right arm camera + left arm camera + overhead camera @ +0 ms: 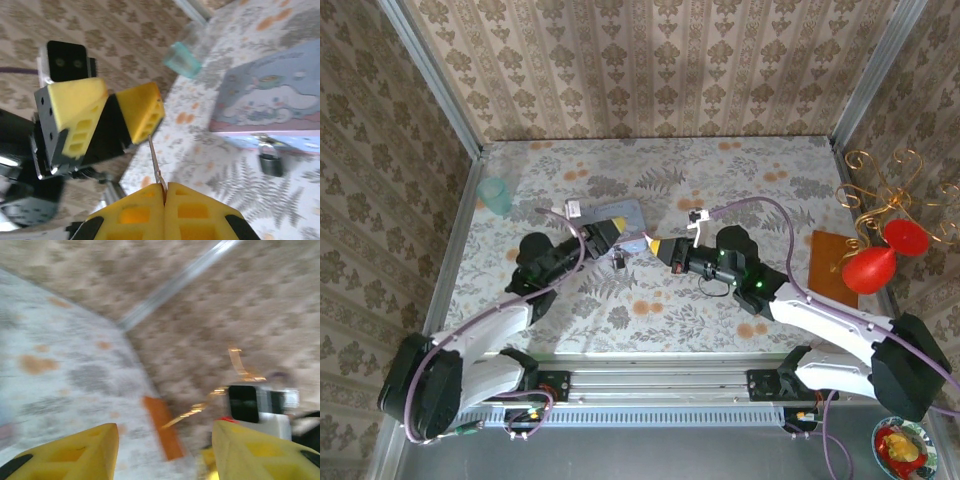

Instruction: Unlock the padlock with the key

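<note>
Pinching the thin key (154, 160), the right gripper (165, 189) faces the padlock (271, 160) just ahead (hung on the box (270, 100)); the left gripper (165, 435) stands spread.

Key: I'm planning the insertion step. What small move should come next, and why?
Probably swing the left gripper down to the padlock to hold it, the key staying in the right gripper. That gripper is shut on the key, its blade sticking out free; the padlock hangs at the box front, apart from it. The left gripper is open, holding nothing.
</note>
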{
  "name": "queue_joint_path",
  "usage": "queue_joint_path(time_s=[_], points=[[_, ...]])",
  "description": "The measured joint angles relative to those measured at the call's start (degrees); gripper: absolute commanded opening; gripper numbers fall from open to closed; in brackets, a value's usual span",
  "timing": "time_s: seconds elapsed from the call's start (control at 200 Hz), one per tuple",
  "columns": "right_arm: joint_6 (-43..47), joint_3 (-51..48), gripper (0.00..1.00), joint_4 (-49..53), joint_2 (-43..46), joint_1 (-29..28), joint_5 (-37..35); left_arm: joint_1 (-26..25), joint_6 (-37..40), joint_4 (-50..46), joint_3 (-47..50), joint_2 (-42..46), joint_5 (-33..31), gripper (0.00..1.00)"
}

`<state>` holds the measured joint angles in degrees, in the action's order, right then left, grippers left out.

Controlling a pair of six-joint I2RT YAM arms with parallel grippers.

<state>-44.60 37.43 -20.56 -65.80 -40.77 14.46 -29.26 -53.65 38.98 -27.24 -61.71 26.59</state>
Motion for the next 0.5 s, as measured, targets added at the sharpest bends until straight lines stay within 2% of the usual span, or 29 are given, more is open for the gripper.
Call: queue_joint_path(time_s=[0.12, 0.245, 0.385, 0.5], points=[[2.49, 1.05, 0.0, 6.93, 0.35, 0.0, -2.78, -0.07, 9.57, -20.46, -7.39, -0.11, -4.59, 0.53], [3.15, 0.94, 0.0, 10.71, 0.39, 0.0, -4.13, -1.6, 16.96, -32.98, -9.49, -1.33, -9.53, 0.53], [3.06, -0.61, 0.0, 10.43, 0.39, 0.0, -4.24, -5.22, 23.08, -39.74, -8.22, -4.59, -13.73, 0.55], [3.06, -1.77, 0.0, 10.23, -0.26, 0.0, -4.22, -6.62, 26.16, -39.36, -6.25, -7.63, -15.47, 0.55]])
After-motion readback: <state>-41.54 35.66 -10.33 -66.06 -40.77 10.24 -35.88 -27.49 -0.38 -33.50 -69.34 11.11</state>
